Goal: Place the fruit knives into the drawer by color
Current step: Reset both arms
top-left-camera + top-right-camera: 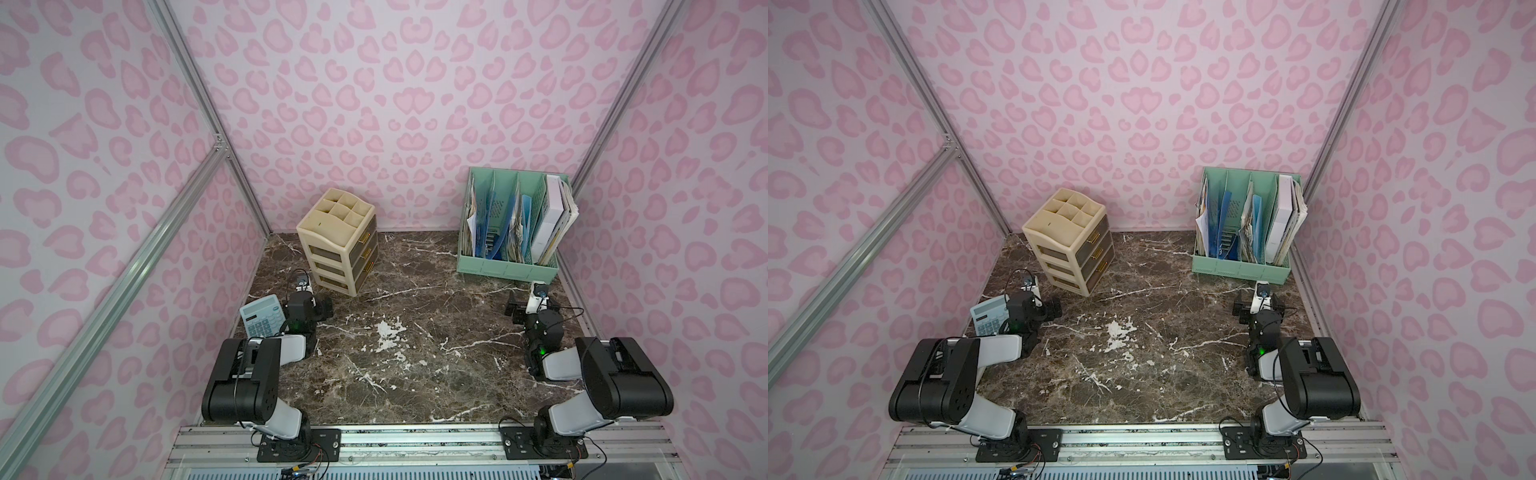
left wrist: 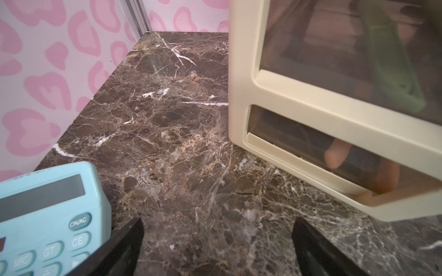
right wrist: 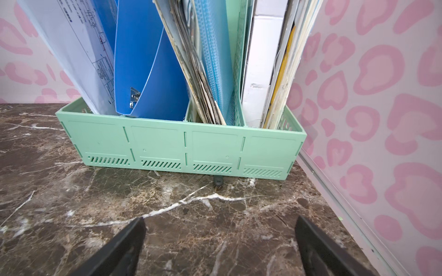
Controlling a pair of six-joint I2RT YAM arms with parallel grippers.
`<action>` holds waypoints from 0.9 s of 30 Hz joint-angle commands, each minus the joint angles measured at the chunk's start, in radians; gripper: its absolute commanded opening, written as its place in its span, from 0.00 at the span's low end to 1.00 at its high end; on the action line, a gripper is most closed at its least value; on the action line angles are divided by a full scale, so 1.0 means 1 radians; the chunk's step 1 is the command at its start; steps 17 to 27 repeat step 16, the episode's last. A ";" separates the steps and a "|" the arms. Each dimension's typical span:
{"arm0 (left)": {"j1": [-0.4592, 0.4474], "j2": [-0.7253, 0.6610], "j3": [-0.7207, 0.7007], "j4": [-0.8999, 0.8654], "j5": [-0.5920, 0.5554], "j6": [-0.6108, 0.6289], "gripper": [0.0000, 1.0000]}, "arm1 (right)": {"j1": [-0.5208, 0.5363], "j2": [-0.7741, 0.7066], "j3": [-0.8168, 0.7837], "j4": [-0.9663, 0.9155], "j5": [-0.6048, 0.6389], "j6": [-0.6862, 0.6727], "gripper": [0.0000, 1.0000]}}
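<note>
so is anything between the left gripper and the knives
Yes: a green knife and a pink knife lie inside the drawer unit, behind its tinted side wall. The open left gripper faces that wall across bare table; the calculator is beside it, not in the way.

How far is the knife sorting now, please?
Done, it seems: the drawers are shut, with a green knife in one and pink knives in the lowest. In hand: nothing; left gripper and right gripper are open, empty. Left: perhaps nothing; teal knives are not visible.

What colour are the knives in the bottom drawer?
The knives are salmon pink, seen best in the left wrist view.
</note>
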 commanded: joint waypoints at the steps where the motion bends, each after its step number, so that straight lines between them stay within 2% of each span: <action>1: -0.002 -0.001 0.000 0.037 0.006 0.010 0.99 | -0.003 -0.004 0.004 0.031 -0.009 0.006 1.00; 27: 0.004 0.005 0.011 0.025 0.019 0.009 0.99 | -0.002 -0.003 0.005 0.031 -0.010 0.006 1.00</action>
